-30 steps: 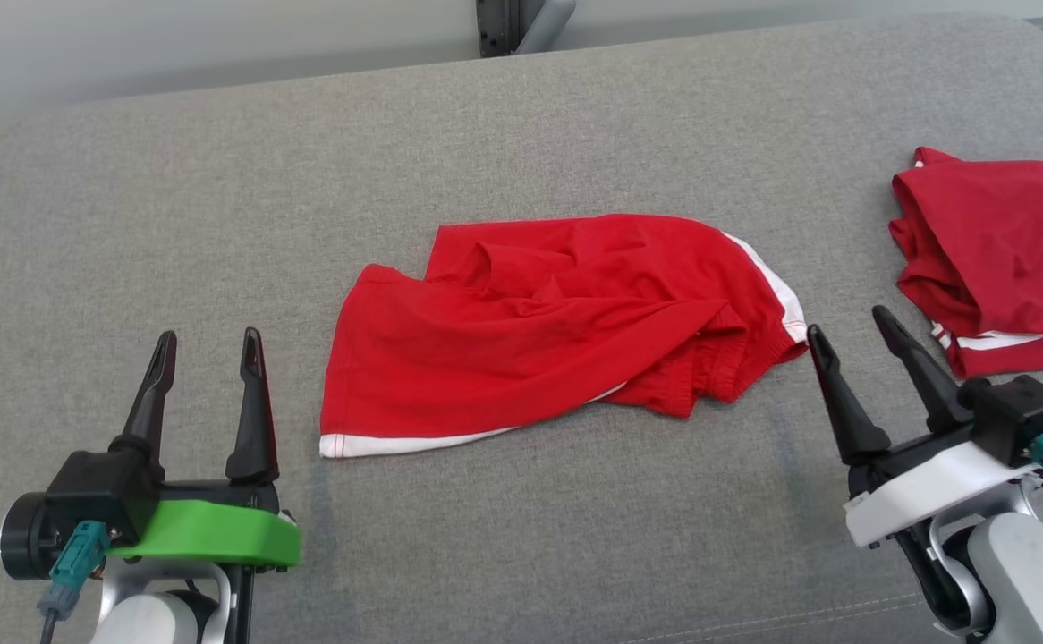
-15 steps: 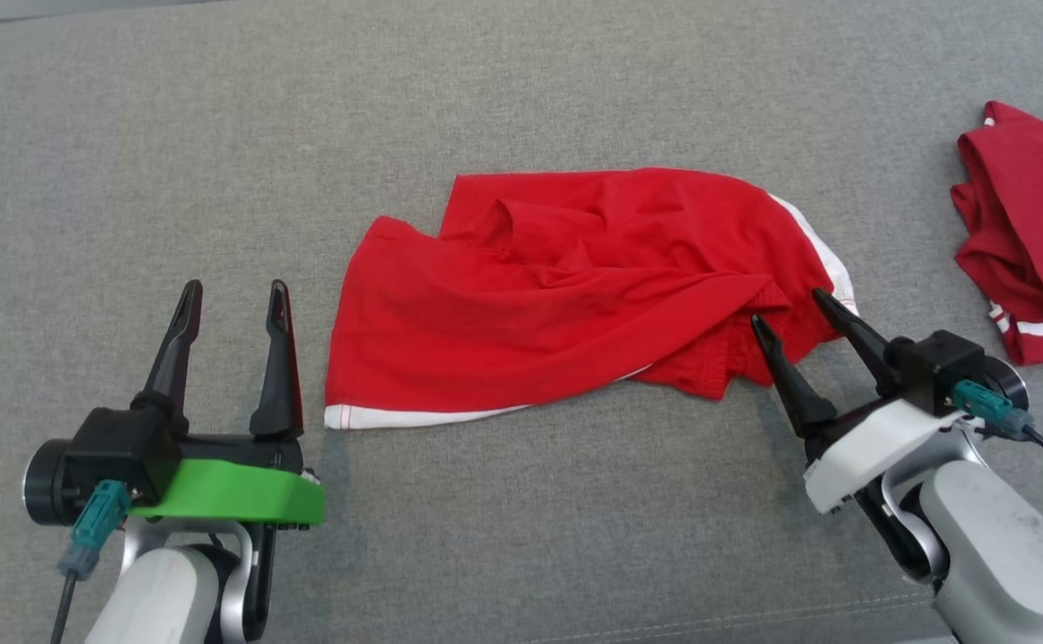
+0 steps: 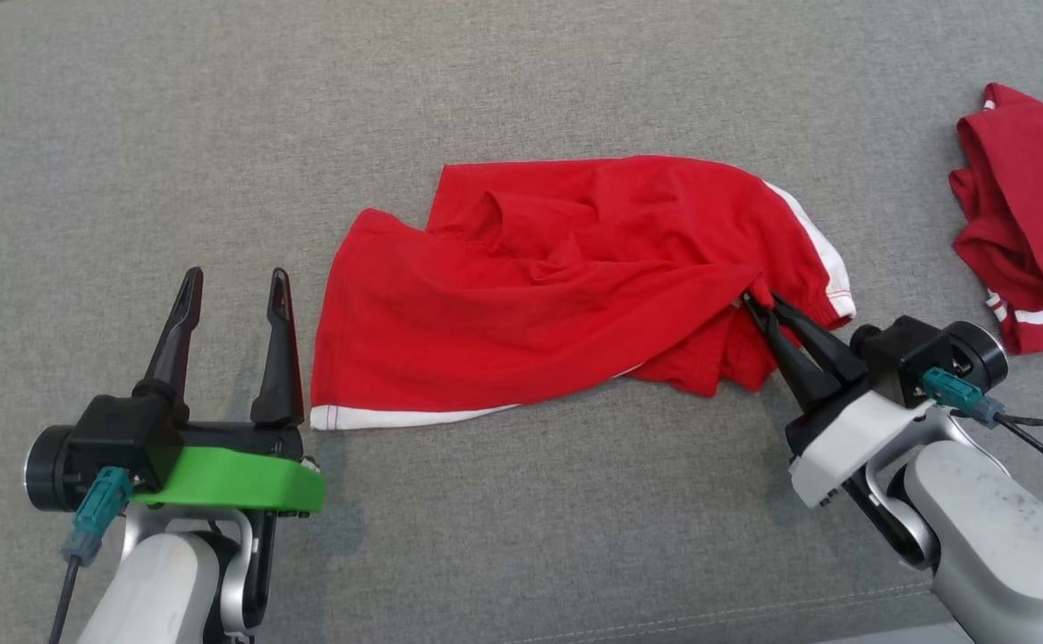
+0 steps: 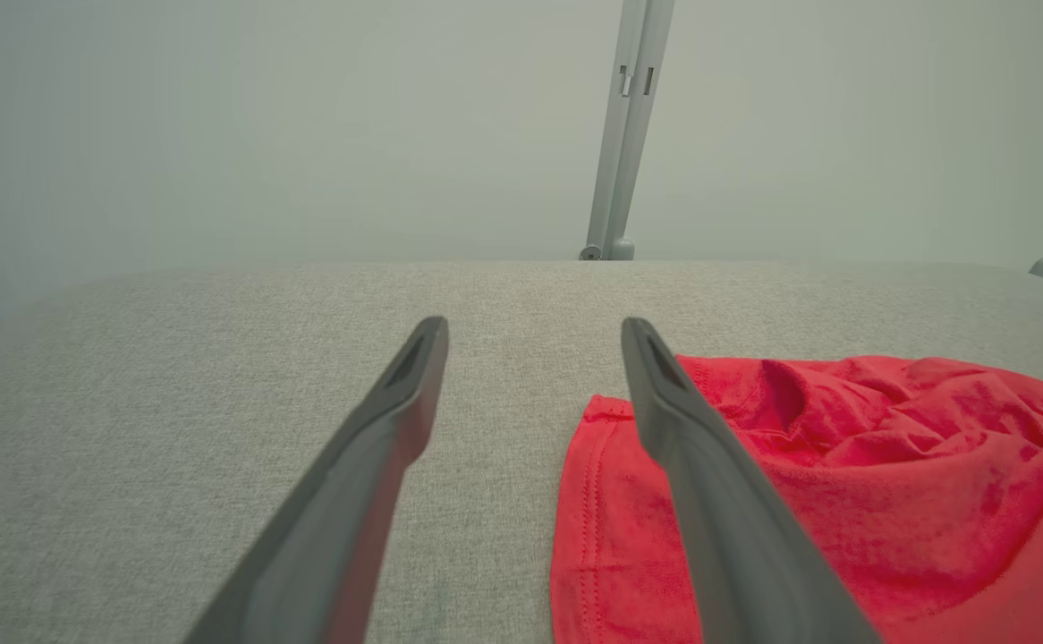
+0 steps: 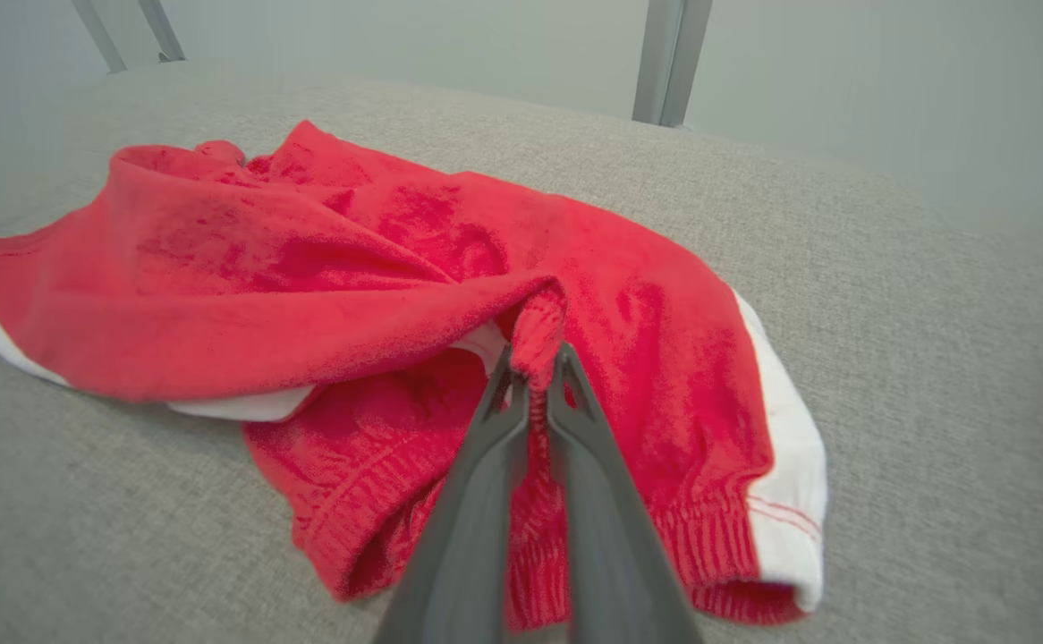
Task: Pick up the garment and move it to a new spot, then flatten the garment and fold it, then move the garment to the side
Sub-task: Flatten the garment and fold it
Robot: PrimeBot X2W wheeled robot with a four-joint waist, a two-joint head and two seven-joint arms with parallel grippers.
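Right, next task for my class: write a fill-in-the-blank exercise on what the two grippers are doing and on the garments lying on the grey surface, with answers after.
1. The right gripper is ____ on a fold of the red garment.
2. The left gripper stands ____, holding nothing.
3. The red garment is trimmed in ____.
4. A darker red garment lies on the robot's ____ side.
Missing words: shut; open; white; right.

Left tool [image 3: 235, 275] sits on a green mount [image 3: 226, 487], right tool [image 3: 758, 302] on white; both got black fingers [image 3: 276, 358], teal cable plugs [image 3: 97, 512].
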